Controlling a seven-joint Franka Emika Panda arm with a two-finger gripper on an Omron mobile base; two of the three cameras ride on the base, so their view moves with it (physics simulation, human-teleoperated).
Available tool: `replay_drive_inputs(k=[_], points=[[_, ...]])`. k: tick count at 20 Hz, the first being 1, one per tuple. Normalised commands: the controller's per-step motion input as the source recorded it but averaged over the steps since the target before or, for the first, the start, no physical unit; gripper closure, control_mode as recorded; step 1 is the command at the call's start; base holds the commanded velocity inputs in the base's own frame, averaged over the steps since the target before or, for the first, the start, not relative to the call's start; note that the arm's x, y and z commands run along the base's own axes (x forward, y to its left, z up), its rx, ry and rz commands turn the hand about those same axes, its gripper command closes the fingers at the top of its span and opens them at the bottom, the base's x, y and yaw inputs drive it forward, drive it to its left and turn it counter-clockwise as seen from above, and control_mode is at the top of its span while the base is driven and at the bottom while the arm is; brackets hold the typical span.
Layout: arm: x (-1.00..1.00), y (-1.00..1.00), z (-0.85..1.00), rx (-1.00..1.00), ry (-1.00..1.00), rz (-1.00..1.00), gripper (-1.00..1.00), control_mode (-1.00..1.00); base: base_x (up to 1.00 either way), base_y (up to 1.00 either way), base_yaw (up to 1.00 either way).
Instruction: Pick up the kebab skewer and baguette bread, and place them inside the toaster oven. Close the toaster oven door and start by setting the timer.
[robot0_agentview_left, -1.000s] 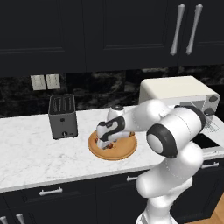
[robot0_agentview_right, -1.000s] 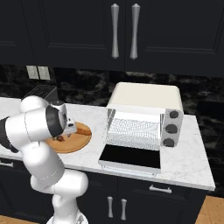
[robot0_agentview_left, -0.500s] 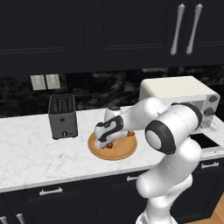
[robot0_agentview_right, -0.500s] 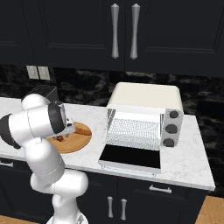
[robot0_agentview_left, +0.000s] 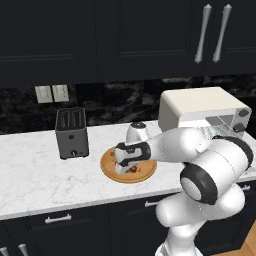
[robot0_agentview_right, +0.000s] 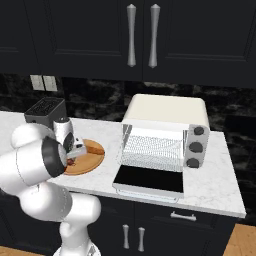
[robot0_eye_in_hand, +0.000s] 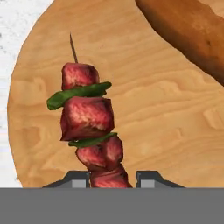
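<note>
The kebab skewer lies on the round wooden board, and the gripper has now squeezed shut on its lowest meat chunk; a second ago it was wide open. The hand view shows the baguette bread up close. The right base view shows the toaster oven with its door down.

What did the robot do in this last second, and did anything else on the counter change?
The gripper has closed its jaws on the skewer, which lies on the wooden board; a second ago they were open above it. The hand has barely shifted over the board. The baguette lies on the board as before, the toaster oven has its door down and open as before, and the black toaster has not moved.
</note>
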Motion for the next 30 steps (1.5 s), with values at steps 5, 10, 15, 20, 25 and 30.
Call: replay_drive_inputs(k=[5,10,15,20,25,30], points=[[-0.60,-0.76,0.90,0.00,-0.02,0.00,1.00,-1.00,0.00,0.00,0.00],[-0.48,-0.83,0.70,0.00,-0.02,-0.01,1.00,-1.00,0.00,0.00,0.00],[-0.10,-0.95,0.45,0.00,-0.01,-0.11,1.00,-1.00,0.00,0.00,0.00],[0.00,-0.99,0.37,0.00,0.01,-0.21,1.00,-1.00,0.00,0.00,0.00],[0.05,-0.83,0.39,0.00,0.03,-0.25,1.00,-1.00,0.00,0.00,0.00],[0.11,-0.57,0.48,0.00,0.09,-0.22,1.00,-1.00,0.00,0.00,0.00]])
